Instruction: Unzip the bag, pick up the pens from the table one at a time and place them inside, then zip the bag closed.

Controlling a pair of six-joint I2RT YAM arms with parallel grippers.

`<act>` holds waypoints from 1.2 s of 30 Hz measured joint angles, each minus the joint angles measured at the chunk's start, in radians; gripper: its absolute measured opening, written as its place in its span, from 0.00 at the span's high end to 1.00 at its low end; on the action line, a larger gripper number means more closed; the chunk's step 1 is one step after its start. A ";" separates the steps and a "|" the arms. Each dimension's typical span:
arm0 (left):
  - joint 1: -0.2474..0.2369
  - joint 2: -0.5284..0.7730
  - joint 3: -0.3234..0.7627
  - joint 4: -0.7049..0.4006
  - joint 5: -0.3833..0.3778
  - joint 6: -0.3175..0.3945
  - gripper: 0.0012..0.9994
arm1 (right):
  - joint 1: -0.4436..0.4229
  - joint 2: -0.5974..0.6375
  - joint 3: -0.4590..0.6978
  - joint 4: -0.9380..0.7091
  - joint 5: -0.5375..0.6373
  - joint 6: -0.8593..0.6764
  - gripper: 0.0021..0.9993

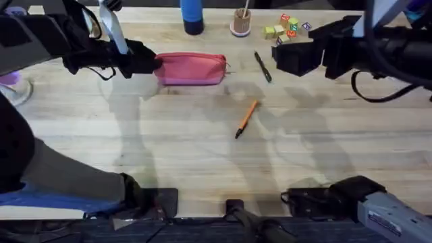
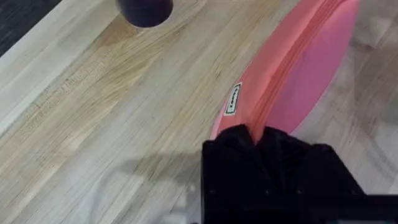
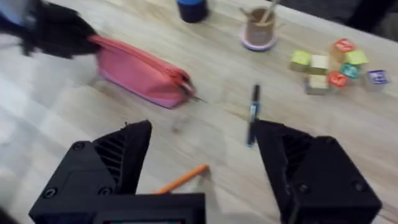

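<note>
The left gripper (image 1: 152, 64) pinches the left end of the pink pencil pouch (image 1: 192, 69), seemingly at its zipper. The right gripper (image 3: 202, 155) hovers wide open to the right of the orange pen (image 1: 246, 119) and the black pen (image 1: 262, 67).

Bag (image 2: 298, 68) end hidden under left pincer (image 2: 258, 140); orange pen (image 3: 181, 179) partly behind right pincer (image 3: 202, 168).

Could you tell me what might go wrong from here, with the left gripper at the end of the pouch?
The left gripper is shut on only one end of the bag, so pulling the zipper may drag the whole pouch. The open right gripper hangs to the right of the orange pen and black pen; a careless descent could roll either toward the wooden blocks.
</note>
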State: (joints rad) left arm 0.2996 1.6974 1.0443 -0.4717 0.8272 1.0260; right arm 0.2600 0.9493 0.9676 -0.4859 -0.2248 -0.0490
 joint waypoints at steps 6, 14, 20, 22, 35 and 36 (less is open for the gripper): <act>0.000 0.000 0.000 0.000 0.000 0.000 0.96 | 0.002 0.007 0.000 0.011 -0.056 0.127 0.00; 0.000 0.000 0.000 0.000 0.000 0.000 0.96 | 0.002 0.103 0.000 0.053 -0.073 0.365 0.00; 0.000 0.000 0.000 0.000 0.000 0.000 0.96 | 0.002 0.160 0.000 0.089 -0.079 0.575 0.00; 0.000 0.000 0.000 0.000 0.000 0.000 0.96 | 0.002 0.167 0.000 0.120 -0.080 0.619 0.00; 0.000 0.000 0.000 0.000 0.000 0.000 0.96 | 0.002 0.168 0.000 0.171 -0.077 0.693 0.00; 0.000 0.000 0.000 0.000 0.000 0.000 0.96 | 0.002 0.168 0.000 0.171 -0.076 0.694 0.00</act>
State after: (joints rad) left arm 0.2996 1.6974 1.0443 -0.4717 0.8272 1.0256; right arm 0.2615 1.1175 0.9680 -0.3147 -0.3004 0.6445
